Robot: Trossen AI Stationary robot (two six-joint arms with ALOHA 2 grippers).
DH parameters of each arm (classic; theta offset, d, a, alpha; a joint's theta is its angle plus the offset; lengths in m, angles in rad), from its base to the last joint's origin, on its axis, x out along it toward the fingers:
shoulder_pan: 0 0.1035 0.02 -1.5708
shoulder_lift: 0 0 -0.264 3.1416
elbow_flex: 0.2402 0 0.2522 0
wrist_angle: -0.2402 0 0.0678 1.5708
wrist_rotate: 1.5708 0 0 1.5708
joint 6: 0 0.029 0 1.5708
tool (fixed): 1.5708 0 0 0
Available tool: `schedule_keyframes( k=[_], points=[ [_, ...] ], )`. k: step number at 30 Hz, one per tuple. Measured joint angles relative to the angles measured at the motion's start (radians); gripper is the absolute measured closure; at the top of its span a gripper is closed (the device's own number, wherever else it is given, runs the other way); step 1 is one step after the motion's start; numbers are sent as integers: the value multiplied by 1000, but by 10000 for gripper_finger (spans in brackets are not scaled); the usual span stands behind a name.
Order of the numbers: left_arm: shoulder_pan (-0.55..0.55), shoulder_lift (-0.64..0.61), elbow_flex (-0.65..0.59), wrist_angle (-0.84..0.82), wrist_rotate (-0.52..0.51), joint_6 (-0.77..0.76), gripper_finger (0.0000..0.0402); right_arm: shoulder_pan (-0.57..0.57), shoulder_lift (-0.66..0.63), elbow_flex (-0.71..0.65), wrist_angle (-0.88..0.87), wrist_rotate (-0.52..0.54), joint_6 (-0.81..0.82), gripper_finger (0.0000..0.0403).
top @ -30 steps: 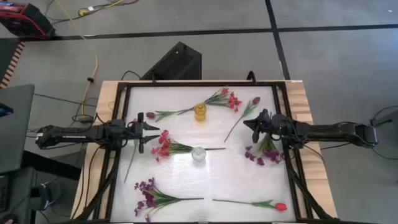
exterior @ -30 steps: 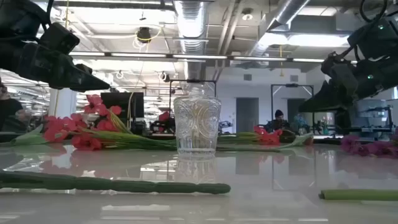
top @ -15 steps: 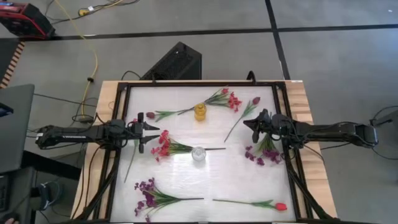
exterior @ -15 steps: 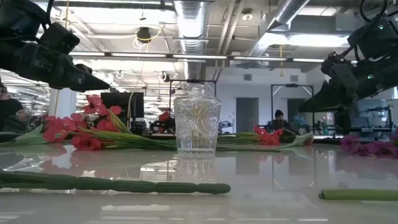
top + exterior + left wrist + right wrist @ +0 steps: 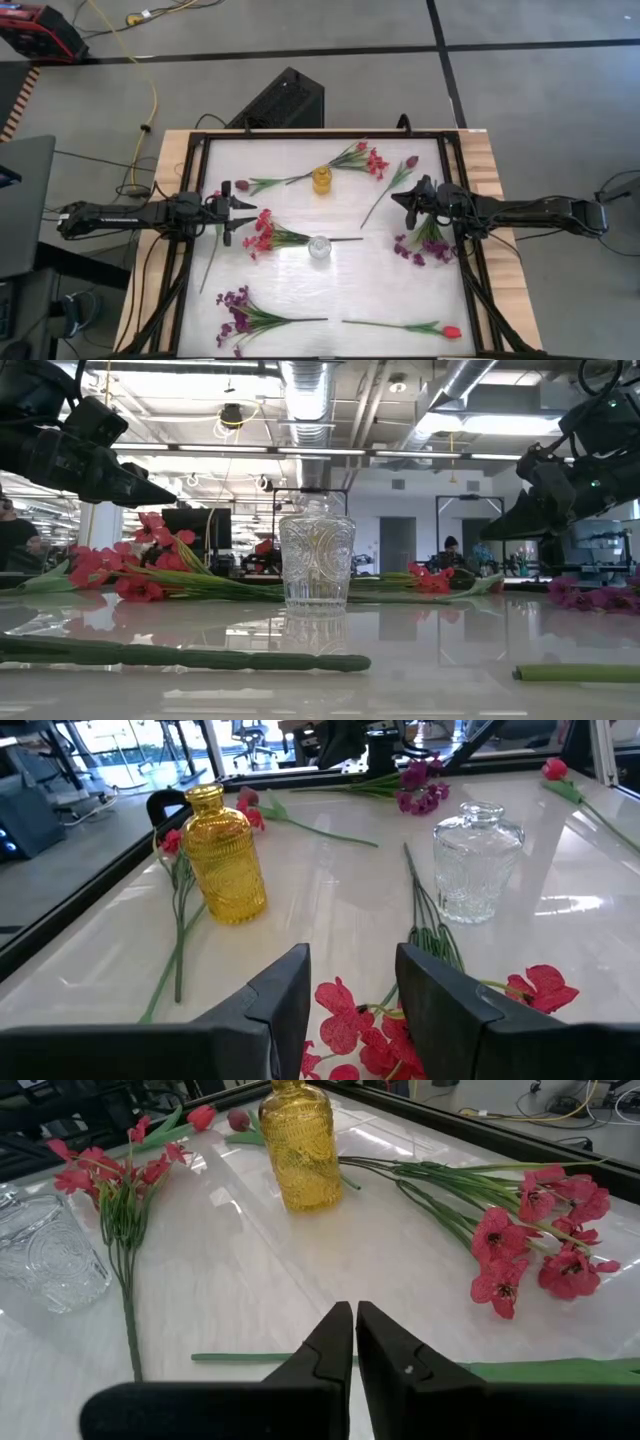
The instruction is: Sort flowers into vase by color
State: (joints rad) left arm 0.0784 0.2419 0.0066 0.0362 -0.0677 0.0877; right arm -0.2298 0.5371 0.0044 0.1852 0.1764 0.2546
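Two grippers: both hover above the table (image 5: 330, 300), holding nothing.
Left gripper (image 5: 240, 212): left-centre of the high view, fingers (image 5: 285, 995) apart (a clear gap in its wrist view), with the red spray (image 5: 265, 235) just beside and below its tips.
Right gripper (image 5: 400, 200): right-centre of the high view, fingers pressed together, over the stem of the maroon tulip (image 5: 410, 161).
Clear vase (image 5: 319, 247): centre of the high view, upright, just beside the red spray's stems.
Yellow vase (image 5: 321, 179): upper centre, upright, between two flowers.
Second red spray (image 5: 370, 160): upper centre-right, beside the yellow vase.
Small tulip (image 5: 243, 185): upper left, its stem reaching toward the yellow vase.
Purple spray (image 5: 420, 245): right side, under the right arm.
Second purple spray (image 5: 238, 310): lower left.
Red tulip (image 5: 450, 332): lower right, lying flat.
Flowers in vases: none (all lie on the table).
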Motion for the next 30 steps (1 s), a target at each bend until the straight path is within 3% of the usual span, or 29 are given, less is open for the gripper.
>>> schedule_keyframes(
  k=[18,25,30],
  points=[
    [0,0,0,0,0,1,262,0,0,0,0,0,0,355],
    [0,0,0,0,0,96,262,0,0,0,0,0,0,355],
    [0,0,0,43,16,-217,262,0,0,0,0,0,0,355]
  ],
)
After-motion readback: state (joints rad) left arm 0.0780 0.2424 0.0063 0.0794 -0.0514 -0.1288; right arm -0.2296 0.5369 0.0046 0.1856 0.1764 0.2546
